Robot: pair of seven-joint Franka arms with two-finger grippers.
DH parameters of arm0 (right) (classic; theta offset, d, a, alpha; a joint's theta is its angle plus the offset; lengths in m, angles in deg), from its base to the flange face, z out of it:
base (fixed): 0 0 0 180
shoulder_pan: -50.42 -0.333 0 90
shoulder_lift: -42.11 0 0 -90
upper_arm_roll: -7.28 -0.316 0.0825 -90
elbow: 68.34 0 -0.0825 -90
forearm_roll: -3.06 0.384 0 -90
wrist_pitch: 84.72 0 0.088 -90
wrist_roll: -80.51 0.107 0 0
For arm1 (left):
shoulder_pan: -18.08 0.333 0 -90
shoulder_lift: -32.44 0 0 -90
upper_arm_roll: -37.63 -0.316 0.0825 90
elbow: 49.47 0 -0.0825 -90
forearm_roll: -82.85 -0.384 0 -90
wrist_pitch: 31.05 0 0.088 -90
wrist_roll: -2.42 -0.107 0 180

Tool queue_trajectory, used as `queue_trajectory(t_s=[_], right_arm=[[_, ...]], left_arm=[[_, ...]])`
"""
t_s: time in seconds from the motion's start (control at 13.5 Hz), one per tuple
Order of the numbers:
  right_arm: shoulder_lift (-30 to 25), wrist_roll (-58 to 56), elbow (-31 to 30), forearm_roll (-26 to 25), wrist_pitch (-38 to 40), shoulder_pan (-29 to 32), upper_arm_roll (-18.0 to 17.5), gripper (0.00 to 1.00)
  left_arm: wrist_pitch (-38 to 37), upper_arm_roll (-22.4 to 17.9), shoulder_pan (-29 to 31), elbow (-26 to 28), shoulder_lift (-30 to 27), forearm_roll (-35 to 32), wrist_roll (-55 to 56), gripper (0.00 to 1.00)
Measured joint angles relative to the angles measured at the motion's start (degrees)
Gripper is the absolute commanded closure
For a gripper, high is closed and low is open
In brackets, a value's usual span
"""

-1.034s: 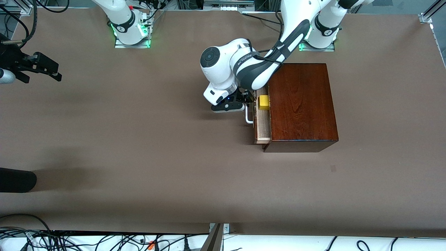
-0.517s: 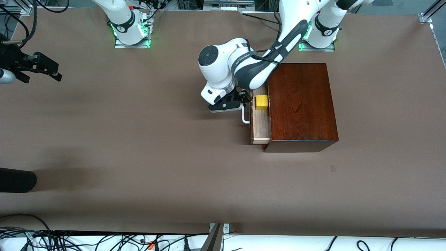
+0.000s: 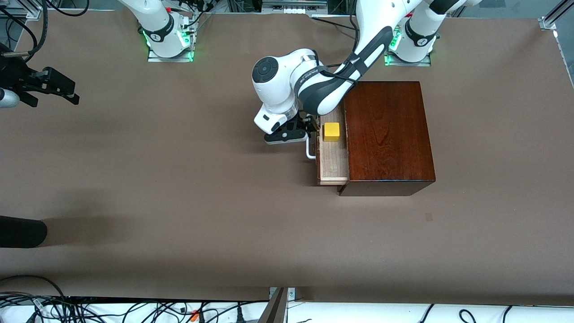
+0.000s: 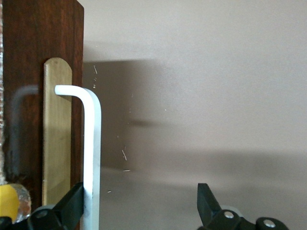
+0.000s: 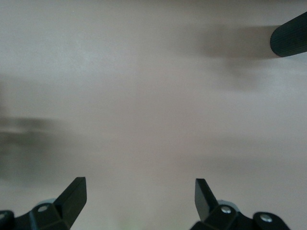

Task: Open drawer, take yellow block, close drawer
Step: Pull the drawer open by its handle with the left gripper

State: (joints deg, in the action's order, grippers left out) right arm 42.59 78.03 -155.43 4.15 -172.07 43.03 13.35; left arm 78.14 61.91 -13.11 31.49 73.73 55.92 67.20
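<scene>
The dark mahogany box (image 3: 385,134) stands near the left arm's base. Its drawer (image 3: 334,163) is partly slid out toward the right arm's end of the table. The yellow block (image 3: 332,131) sits in the pale tray, and a sliver of it shows in the left wrist view (image 4: 7,203). My left gripper (image 3: 309,131) is at the white handle (image 3: 309,151), open (image 4: 139,206). One finger (image 4: 72,207) is hooked between the handle bar (image 4: 91,153) and the drawer front (image 4: 29,72); the other stands well clear. My right gripper (image 3: 54,98) waits open (image 5: 139,194) over bare table at the right arm's end.
A black rounded object (image 3: 22,231) pokes in at the table's edge at the right arm's end, nearer the front camera than the right gripper; it also shows in the right wrist view (image 5: 290,36). Brown tabletop (image 3: 202,188) spreads around the box.
The drawer has slid farther out toward the right arm's end, drawn by the left gripper on the handle. The yellow block rode along and now shows fully. The right arm has not moved.
</scene>
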Motion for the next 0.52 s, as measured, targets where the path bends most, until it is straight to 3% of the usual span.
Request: queue_trajectory(t_s=[0.52], right_arm=[[0.0,0.0,0.0,0.0,0.0,0.06,0.0,0.0]], left_arm=[[2.46,-0.23,-0.82,-1.02,0.6,1.17,0.27,0.0]])
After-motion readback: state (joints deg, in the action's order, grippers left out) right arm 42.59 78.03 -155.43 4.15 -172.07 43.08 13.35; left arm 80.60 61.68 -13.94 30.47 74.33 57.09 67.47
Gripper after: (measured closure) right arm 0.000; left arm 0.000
